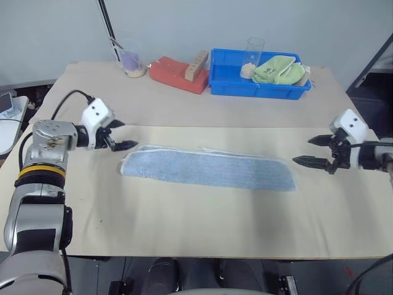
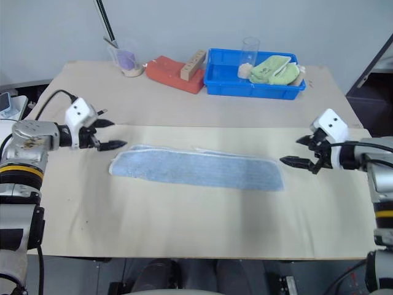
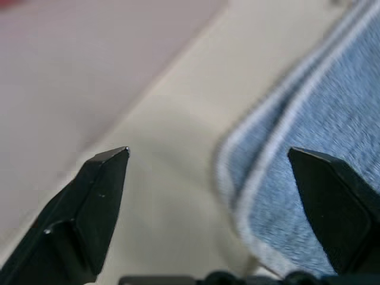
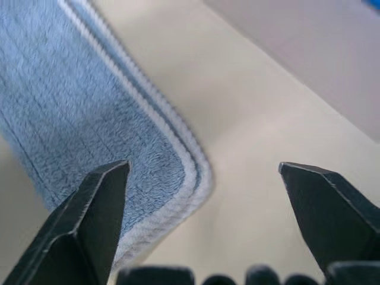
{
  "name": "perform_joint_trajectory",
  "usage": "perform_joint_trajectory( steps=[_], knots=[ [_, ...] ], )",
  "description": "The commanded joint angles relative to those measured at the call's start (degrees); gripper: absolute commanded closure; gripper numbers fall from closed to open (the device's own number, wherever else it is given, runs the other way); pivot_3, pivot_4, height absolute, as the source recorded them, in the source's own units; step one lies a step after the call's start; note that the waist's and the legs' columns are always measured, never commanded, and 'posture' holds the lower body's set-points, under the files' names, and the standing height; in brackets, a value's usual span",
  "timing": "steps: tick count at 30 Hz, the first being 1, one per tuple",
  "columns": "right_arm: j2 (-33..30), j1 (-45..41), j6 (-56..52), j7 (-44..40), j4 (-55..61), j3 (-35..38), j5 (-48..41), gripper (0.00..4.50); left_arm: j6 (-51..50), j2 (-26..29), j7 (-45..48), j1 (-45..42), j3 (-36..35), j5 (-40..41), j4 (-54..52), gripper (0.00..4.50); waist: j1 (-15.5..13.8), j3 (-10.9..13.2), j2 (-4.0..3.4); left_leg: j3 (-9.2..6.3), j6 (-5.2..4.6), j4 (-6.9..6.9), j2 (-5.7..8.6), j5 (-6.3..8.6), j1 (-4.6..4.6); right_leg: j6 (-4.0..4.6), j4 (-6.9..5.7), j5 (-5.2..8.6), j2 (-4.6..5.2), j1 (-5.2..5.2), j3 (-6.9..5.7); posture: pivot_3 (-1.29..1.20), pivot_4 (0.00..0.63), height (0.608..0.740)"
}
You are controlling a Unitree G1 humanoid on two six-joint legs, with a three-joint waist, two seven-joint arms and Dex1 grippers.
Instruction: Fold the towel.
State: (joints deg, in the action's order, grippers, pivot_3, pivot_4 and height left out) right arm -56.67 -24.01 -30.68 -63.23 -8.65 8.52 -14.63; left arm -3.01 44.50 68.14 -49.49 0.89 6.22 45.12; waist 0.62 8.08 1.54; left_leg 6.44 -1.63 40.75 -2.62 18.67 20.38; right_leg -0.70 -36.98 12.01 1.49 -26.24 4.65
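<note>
Left end effector spread wide, holding nothing, just off the left end of the towel. Right end effector likewise spread and empty, near the towel's right end, not touching it. Towel folded into a long narrow strip, flat across the middle of the tabletop, whitish hem showing along its edges. Farther back: blue bin with a green cloth inside, a red block beside it.
</note>
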Motion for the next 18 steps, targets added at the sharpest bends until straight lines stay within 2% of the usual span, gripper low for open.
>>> perform_joint_trajectory(
  steps=[1, 5, 9, 13, 18],
  knots=[
    [3.31, 6.03, -5.27, 8.61, 9.67, 9.21, -3.05, 0.00, -6.77, -0.16, 5.95, 4.70, -3.24, 9.40, -18.08, 0.03, 0.02, -0.01, 0.02, 0.00, 0.00, 0.01, 0.00, 0.00, -0.01, -0.01, -0.02, 0.00, 0.02, 0.02, 0.00, 0.00, 0.150, 0.717],
    [9.81, 14.26, -9.45, 16.52, 19.63, 14.29, -4.77, 0.00, -18.98, -3.28, 2.53, 12.18, -5.81, 19.35, -38.05, 0.03, 0.06, -0.02, 0.01, -0.03, 0.02, 0.05, 0.00, 0.00, -0.02, -0.10, -0.07, -0.04, 0.05, 0.06, 0.08, 0.00, 0.150, 0.717],
    [16.19, 19.31, -11.32, 22.98, 24.86, 13.47, -4.95, 0.00, -20.38, -6.44, 1.48, 21.78, -3.40, 23.18, -53.99, 0.03, 0.40, -0.03, 0.00, -0.15, 0.03, 0.04, 0.01, -0.01, -0.08, -0.17, -0.09, -0.08, 0.02, 0.09, 0.20, 0.00, 0.150, 0.717],
    [19.86, 18.92, -9.10, 27.58, 22.05, 10.92, -2.96, 0.00, -20.39, -6.60, 3.63, 27.35, -0.76, 25.49, -62.25, 0.03, 0.85, -0.01, 0.02, -0.19, 0.02, 0.02, 0.04, -0.01, -0.11, -0.20, -0.06, -0.10, -0.05, 0.11, 0.43, 0.00, 0.150, 0.717],
    [21.86, 16.46, -7.67, 28.42, 17.22, 7.65, -2.76, 0.00, -18.54, -5.54, 9.91, 28.65, 0.52, 28.29, -64.26, 0.03, 0.88, -0.01, 0.03, -0.14, 0.02, 0.04, 0.14, -0.04, -0.18, -0.29, -0.04, -0.12, -0.13, 0.13, 0.61, 0.00, 0.150, 0.717]
  ],
)
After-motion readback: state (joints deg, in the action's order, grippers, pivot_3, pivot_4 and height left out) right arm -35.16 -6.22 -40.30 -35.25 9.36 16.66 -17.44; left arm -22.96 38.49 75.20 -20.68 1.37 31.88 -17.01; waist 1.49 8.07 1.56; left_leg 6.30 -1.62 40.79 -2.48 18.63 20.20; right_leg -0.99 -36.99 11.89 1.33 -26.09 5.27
